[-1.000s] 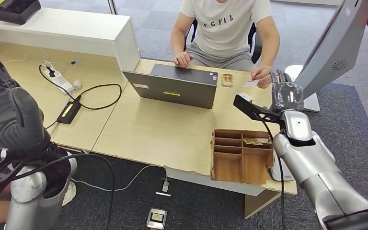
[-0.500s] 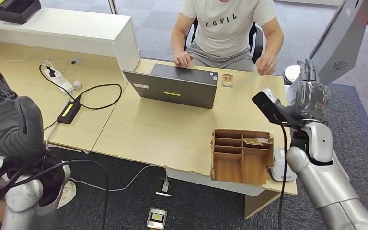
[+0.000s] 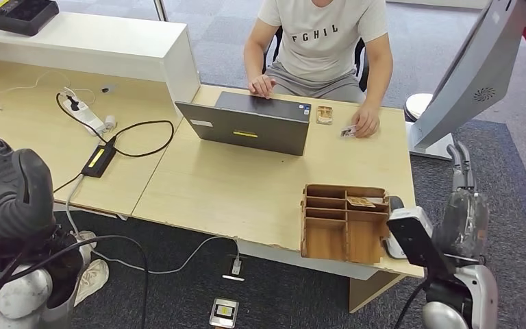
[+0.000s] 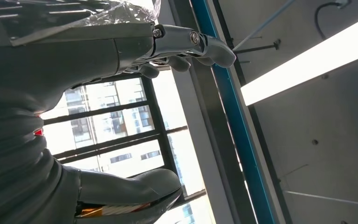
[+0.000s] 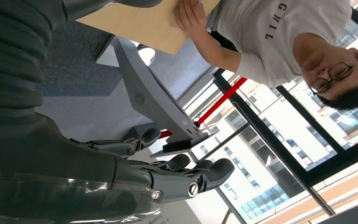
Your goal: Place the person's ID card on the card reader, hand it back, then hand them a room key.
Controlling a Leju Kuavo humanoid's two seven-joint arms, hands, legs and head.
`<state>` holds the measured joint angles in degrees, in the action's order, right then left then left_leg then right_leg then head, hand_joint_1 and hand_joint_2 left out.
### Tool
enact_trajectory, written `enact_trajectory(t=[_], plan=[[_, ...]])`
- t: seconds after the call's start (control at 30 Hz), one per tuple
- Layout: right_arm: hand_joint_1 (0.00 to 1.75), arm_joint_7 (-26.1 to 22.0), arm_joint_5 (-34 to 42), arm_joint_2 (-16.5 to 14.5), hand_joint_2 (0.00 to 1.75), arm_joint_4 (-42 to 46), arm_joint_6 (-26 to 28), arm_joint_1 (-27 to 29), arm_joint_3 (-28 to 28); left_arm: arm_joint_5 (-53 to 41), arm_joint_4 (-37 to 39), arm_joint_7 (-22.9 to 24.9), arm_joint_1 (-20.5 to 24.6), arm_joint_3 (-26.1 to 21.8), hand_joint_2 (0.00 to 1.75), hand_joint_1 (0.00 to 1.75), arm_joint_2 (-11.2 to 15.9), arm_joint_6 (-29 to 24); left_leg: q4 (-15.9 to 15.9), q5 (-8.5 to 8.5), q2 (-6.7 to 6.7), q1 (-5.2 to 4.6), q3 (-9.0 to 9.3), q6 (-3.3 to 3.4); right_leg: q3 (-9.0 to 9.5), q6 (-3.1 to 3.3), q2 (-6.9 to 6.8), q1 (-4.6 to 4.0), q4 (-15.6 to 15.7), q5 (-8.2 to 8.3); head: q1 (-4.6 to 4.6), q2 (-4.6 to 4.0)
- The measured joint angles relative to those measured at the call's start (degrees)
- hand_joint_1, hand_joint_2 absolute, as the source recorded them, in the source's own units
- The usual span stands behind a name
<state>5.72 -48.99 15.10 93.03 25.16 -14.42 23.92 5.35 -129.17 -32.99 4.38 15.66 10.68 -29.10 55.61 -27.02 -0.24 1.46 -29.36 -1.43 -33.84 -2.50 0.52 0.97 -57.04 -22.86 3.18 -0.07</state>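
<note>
Bench (image 3: 246, 192): light wood, spanning the middle of the head view, its near edge chipped and running from lower left toward lower right. Laptop (image 3: 250, 123): grey, lid up, at upper centre of the bench before a seated person (image 3: 322, 41). Wooden organizer (image 3: 344, 221): slotted tray at the bench's near right edge; one upper-right slot holds a small card-like item (image 3: 360, 202), too small to identify; the remaining slots look bare. ID card (image 3: 347, 131): small, on the bench at upper right, under the person's hand (image 3: 366, 125). Bare bench surface lies between laptop and organizer. Right hand (image 3: 463, 209): lower right, off the bench's right edge over grey carpet, fingers extended and apart, holding nothing. Left hand (image 3: 3, 188): far left, raised, fingers apart in the left wrist view, holding nothing.
</note>
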Motion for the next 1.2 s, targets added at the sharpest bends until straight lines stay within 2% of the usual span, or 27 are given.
enact_trajectory(t=[0.2,0.53,0.8,1.2], plan=[[0.0,-0.61,-1.53,-0.62,1.75,2.28,-2.98,3.99,-0.12,-0.04,-0.03,-0.01,0.03,0.02,1.75,0.0,-0.11,0.68,0.0,0.01,0.01,-0.01,0.01,0.0,0.0,0.0,0.0,0.0,0.0,0.01,0.0,0.0],[0.0,-1.14,-3.0,-1.82,1.75,2.69,-5.98,4.71,0.05,-0.02,-0.01,0.25,0.75,0.23,1.75,0.0,-0.48,1.14,0.0,0.01,0.01,-0.01,0.01,0.0,0.0,0.0,0.01,0.0,0.0,0.01,0.0,0.0],[0.0,-1.37,-4.67,-2.57,1.75,1.35,-9.69,3.58,0.67,0.61,0.21,0.23,2.44,0.58,1.75,0.0,-0.96,2.0,0.0,0.01,0.01,-0.01,0.01,0.0,0.0,0.0,0.0,0.01,0.0,0.02,0.0,0.0],[0.0,-1.41,-7.46,-3.48,1.75,-7.22,-13.4,-0.6,3.88,1.69,1.07,-0.12,3.92,0.82,1.75,0.0,-2.35,5.34,0.0,0.04,0.0,-0.01,-0.01,0.01,-0.01,0.0,0.0,0.0,0.0,0.02,0.01,0.0]])
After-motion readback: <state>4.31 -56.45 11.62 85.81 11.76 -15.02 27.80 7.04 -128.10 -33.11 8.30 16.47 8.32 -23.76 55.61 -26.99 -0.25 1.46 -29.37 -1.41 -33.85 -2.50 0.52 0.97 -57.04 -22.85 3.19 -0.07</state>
